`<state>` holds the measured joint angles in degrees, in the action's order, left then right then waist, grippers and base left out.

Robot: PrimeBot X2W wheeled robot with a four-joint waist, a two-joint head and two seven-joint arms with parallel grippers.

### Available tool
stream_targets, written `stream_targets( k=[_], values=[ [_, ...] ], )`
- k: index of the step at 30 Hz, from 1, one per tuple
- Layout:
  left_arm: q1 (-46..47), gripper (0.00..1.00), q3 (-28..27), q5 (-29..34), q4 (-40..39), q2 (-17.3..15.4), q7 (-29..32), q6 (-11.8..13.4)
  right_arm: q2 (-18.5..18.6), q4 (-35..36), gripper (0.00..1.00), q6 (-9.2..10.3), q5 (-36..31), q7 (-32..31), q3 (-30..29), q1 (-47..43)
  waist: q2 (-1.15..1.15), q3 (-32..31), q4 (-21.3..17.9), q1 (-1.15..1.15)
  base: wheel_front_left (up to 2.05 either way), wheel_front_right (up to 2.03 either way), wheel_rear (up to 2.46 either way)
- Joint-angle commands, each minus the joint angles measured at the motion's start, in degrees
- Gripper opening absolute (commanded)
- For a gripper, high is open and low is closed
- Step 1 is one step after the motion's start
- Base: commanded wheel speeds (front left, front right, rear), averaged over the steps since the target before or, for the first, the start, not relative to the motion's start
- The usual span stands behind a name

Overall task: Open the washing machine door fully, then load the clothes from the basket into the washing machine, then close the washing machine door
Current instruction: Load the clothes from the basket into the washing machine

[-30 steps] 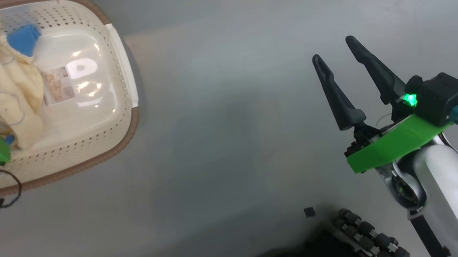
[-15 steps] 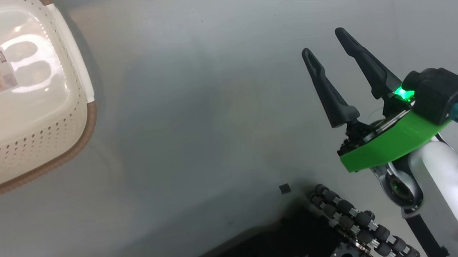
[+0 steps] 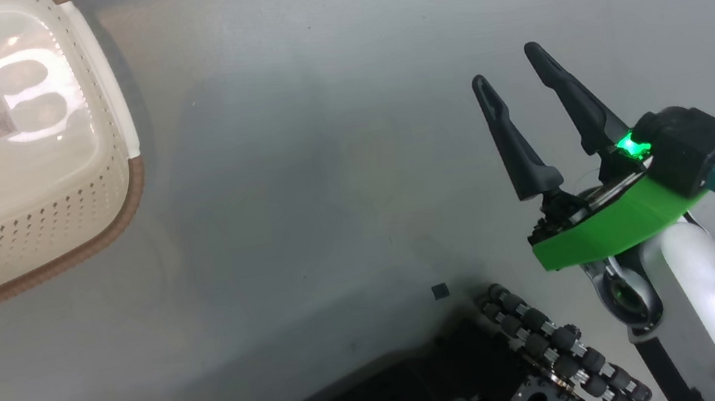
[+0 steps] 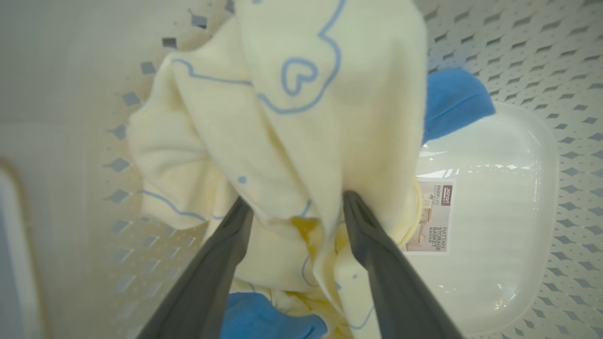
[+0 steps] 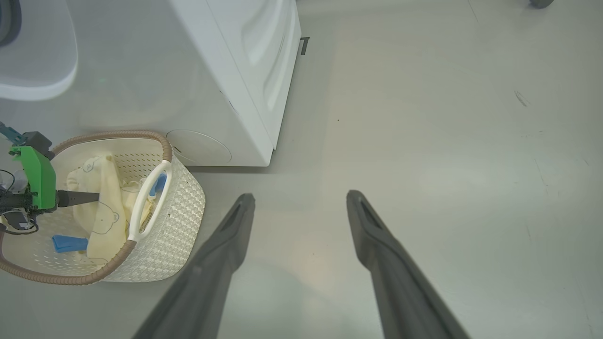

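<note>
Looking along the left gripper [image 4: 294, 202], its two dark fingers stand spread wide, and a fold of the clothes [image 4: 292, 117], pale yellow with blue line prints and a small heart, sits between the tips. The fabric lies between both inner faces, but they do not grip it yet. Just beyond the right-hand tip lies a bright blue piece [image 4: 452, 101], and beside that finger is a sticker [image 4: 431, 216] on the glossy floor of the basket [image 4: 541, 56], whose perforated wall rises all round. The right wrist view gives the wider setting. The right gripper [image 5: 300, 194] has its jaws spread too, holding nothing, with pale floor [image 5: 424, 141] between and past the tips. Well off to the left of those jaws the basket stands on that floor, brown rim and white handle [image 5: 148, 197] towards the camera, the left arm's green mount reaching into it. Ahead and left of the tips stands the washing machine [image 5: 245, 70], white, with a round panel [image 5: 200, 148] low on its front just behind the basket. From the head camera, the right gripper's fingers point up and slightly left over smooth grey ground, well apart from the basket at the upper left corner. Below its green wrist mount sits a black roller wheel [image 3: 560, 347], with a small dark square [image 3: 439, 291] on the ground beside it.
</note>
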<state>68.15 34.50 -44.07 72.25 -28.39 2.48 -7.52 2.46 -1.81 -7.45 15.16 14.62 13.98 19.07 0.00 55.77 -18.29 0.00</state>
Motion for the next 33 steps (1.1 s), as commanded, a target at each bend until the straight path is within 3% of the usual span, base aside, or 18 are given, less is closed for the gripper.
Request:
stream_targets(
  k=[1, 3, 4, 33],
  values=[
    [0.44, 0.73, -0.75, -0.69, 0.1, -2.4, 0.25, 0.03, 0.42, 1.59, 1.0, -0.03, 0.51, 0.38, 0.72, -3.25, 0.0, 0.03, -0.03, 0.0, 0.0, 0.0, 0.0],
    [0.69, 0.07, -0.5, -0.98, -0.03, -2.22, 0.24, 0.03, 0.42, 1.57, 1.0, -0.03, 0.62, 0.38, 0.72, -3.26, 0.0, 0.05, -0.04, 0.0, 0.0, 0.0, 0.0],
    [0.79, 0.0, -0.38, -1.18, -0.2, -2.14, 0.23, 0.03, 0.42, 1.54, 1.0, -0.03, 0.65, 0.38, 0.72, -3.23, 0.0, 0.06, -0.04, 0.0, 0.0, 0.0, 0.0],
    [-2.17, 0.0, 5.11, -7.42, -5.96, -4.79, -2.06, 0.03, 0.42, -0.36, 1.0, -0.03, 2.28, 0.38, 2.05, 1.53, 0.0, -3.11, -0.56, 0.0, 0.0, 0.0, 0.0]
  ],
)
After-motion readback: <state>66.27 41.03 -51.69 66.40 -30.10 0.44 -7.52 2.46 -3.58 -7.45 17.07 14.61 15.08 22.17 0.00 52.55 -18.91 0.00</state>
